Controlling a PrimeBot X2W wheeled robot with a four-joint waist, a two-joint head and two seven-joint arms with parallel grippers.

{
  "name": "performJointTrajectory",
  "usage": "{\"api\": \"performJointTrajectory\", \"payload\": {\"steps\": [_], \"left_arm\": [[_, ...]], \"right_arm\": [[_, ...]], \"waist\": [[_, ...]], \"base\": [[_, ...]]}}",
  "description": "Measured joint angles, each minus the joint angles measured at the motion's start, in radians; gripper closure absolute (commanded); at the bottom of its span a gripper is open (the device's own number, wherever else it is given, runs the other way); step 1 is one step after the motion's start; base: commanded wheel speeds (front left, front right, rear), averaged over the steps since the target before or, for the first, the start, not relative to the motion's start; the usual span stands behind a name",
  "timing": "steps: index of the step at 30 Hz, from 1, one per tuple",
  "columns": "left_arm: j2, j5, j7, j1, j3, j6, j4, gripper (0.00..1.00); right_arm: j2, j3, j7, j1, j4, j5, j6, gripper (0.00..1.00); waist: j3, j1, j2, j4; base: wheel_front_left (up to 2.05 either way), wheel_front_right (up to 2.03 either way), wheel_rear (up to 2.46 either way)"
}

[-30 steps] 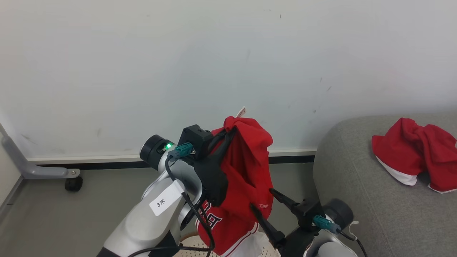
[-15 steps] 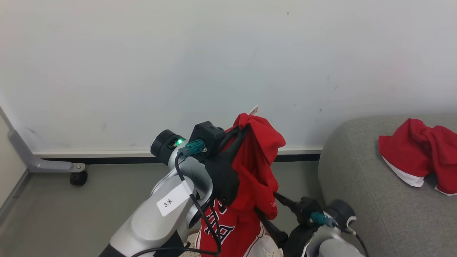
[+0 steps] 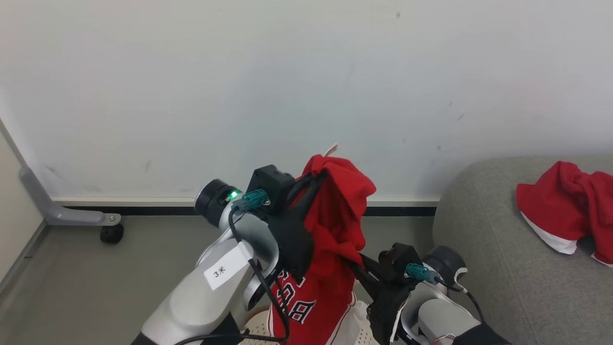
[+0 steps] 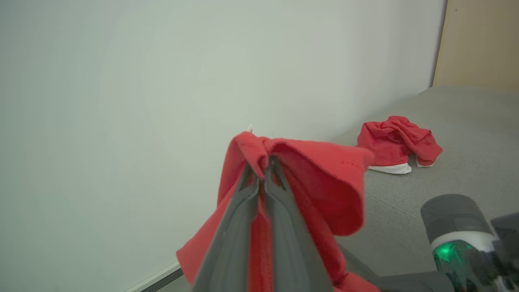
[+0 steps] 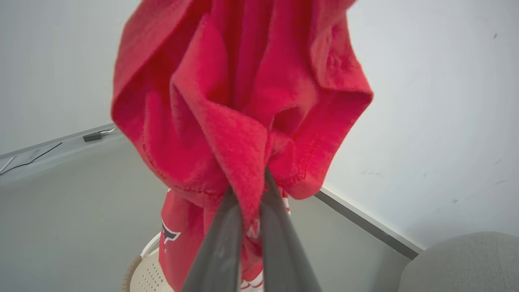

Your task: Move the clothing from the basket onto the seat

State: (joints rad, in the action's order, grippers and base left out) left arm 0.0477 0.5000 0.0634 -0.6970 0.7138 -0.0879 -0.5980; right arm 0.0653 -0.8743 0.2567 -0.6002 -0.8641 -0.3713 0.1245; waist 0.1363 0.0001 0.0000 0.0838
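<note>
A red jersey (image 3: 342, 211) with navy-and-white lettering hangs in the air over the cream basket (image 3: 256, 327). My left gripper (image 3: 320, 176) is shut on its top edge, seen pinched between the fingers in the left wrist view (image 4: 263, 163). My right gripper (image 3: 358, 262) is shut on a lower fold of the same jersey (image 5: 227, 121), the cloth bunched at its tips (image 5: 251, 183). The basket's perforated rim (image 5: 142, 268) sits below. A second red garment with white trim (image 3: 567, 211) lies on the grey seat (image 3: 483, 258) at the right.
A pale wall with a dark baseboard (image 3: 158, 210) stands close behind. A grey metal leg with a black caster (image 3: 111, 233) rests on the grey floor at the left. The seat's rounded corner (image 5: 458, 259) is just right of my right arm.
My right gripper, open a second ago, has moved up to the jersey and shut on a lower fold. The head camera has drifted, shifting the picture to the right.
</note>
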Motion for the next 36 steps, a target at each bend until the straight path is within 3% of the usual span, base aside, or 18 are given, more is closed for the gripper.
{"api": "performJointTrajectory", "payload": {"steps": [8, 9, 10, 11, 13, 36], "left_arm": [[0.032, 0.013, 0.012, 0.069, -0.029, 0.028, -0.011, 1.00], [0.037, 0.017, 0.017, 0.074, -0.033, 0.032, -0.011, 0.76], [0.039, 0.020, 0.020, 0.079, -0.039, 0.038, -0.010, 0.59], [0.042, 0.028, 0.027, 0.086, -0.046, 0.042, -0.010, 0.29], [0.046, 0.042, 0.034, 0.100, -0.055, 0.049, -0.010, 0.00], [0.030, 0.060, 0.143, 0.287, -0.044, 0.080, 0.050, 0.00]], "right_arm": [[0.042, 0.000, 0.000, -0.028, 0.036, -0.021, 0.000, 1.00], [0.055, 0.005, 0.000, -0.038, 0.045, -0.025, 0.000, 1.00], [0.067, 0.011, 0.000, -0.048, 0.053, -0.028, 0.000, 1.00], [0.077, 0.017, 0.000, -0.057, 0.063, -0.029, 0.000, 1.00], [0.092, 0.029, 0.000, -0.073, 0.081, -0.032, 0.000, 1.00], [0.299, 0.093, 0.000, -0.177, 0.273, 0.003, -0.003, 1.00]], "waist": [[0.009, 0.0000, 0.0000, -0.041], [0.009, 0.0000, 0.0000, -0.048], [0.010, 0.0000, 0.0000, -0.055], [0.010, 0.0000, 0.0000, -0.064], [0.009, 0.0000, 0.0000, -0.080], [-0.002, -0.0001, 0.0000, -0.322]], "base": [[0.00, 0.00, 0.00], [0.00, 0.00, 0.00], [0.00, 0.00, 0.00], [0.00, 0.00, 0.00], [0.00, 0.00, 0.00], [0.00, 0.00, 0.00]]}}
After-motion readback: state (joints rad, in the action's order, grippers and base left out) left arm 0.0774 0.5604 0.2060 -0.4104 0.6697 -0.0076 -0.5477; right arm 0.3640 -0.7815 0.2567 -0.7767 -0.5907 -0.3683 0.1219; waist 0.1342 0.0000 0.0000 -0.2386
